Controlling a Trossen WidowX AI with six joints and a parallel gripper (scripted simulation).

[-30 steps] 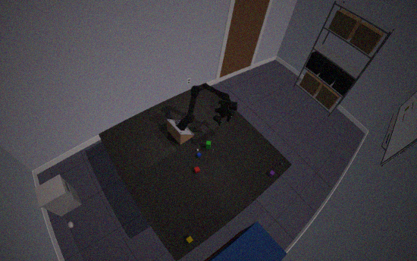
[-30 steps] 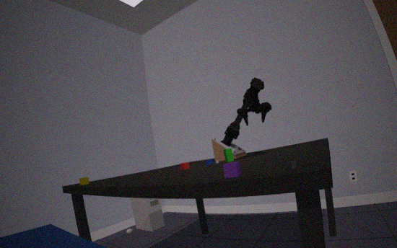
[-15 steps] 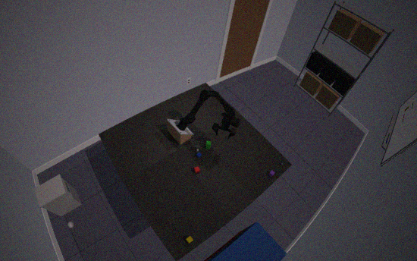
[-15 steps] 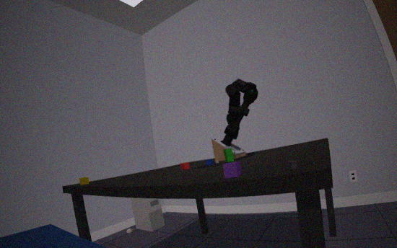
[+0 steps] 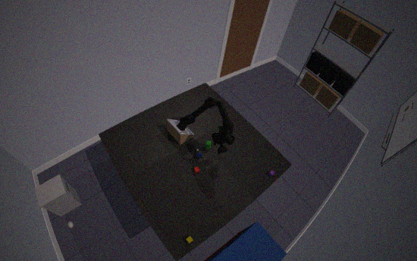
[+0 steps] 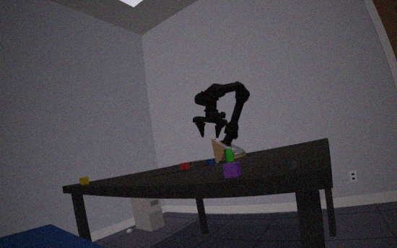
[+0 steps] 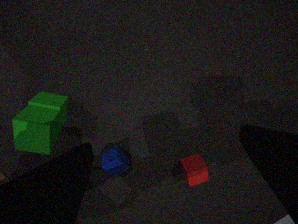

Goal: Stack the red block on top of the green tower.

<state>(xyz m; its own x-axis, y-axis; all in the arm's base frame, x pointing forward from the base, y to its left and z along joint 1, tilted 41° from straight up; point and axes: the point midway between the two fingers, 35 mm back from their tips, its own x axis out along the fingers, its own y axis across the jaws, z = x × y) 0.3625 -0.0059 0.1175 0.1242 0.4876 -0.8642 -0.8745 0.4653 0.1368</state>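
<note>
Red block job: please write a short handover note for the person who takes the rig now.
Claw: open, holding nothing, raised above the table, pointing down.
Red block: lying on the table, untouched, beside the small blue block.
Green tower: upright, nothing on top.
Done: nothing stacked yet.
Left: lower onto the red block, grasp it, lift, set it gently on the tower, release.
</note>
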